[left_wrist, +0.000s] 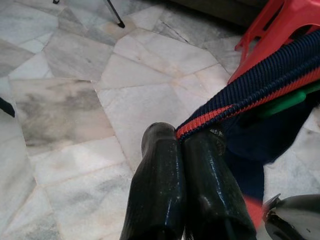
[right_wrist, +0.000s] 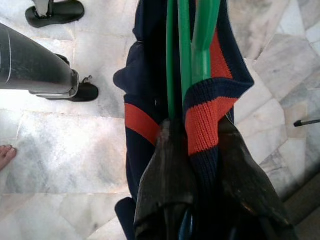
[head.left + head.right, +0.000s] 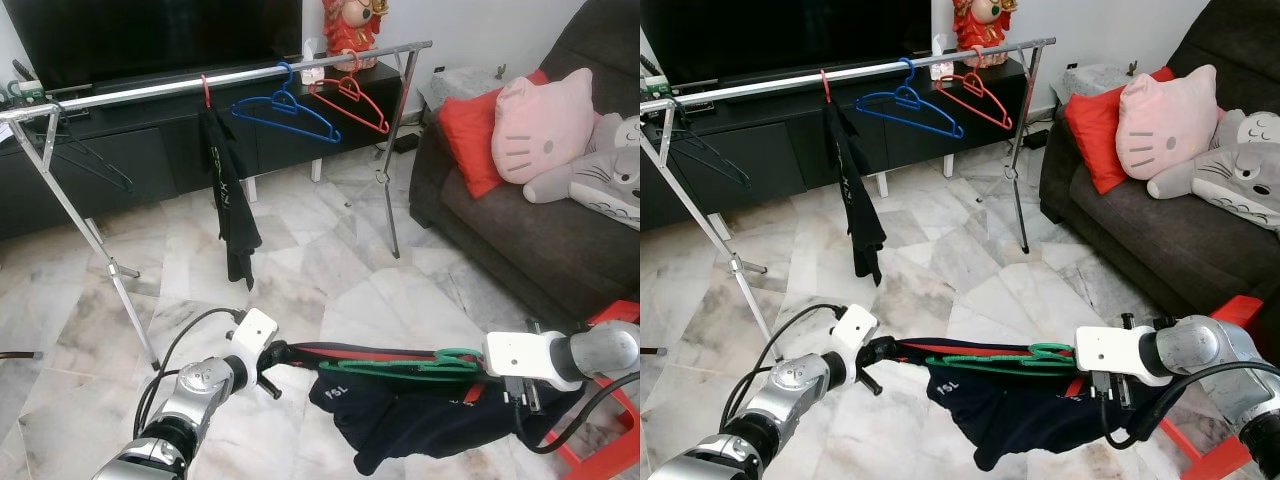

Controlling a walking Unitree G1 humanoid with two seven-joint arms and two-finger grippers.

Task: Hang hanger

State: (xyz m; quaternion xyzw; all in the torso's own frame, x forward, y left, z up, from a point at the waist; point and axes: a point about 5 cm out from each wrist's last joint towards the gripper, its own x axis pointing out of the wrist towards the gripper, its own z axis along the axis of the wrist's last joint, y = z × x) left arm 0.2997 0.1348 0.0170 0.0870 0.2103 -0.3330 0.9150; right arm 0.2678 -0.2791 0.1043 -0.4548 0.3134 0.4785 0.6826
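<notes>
floor: pale marble tiles (image 3: 330, 270), below both grippers
rack: metal clothes rack (image 3: 392, 150) stands on the floor beyond the grippers
stool: red stool (image 3: 600, 440) beside the right gripper (image 3: 478, 362)
sofa: dark sofa (image 3: 520, 230) beyond the right gripper

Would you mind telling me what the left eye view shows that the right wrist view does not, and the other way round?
Left eye view alone: the clothes rail with a blue hanger, a red hanger and a black garment, plus the sofa and its pink cushion.

Right wrist view alone: a person's toes on the marble floor and a black foot of some stand.

Both: the right gripper shut on the navy shirt and the green hanger inside it.
</notes>
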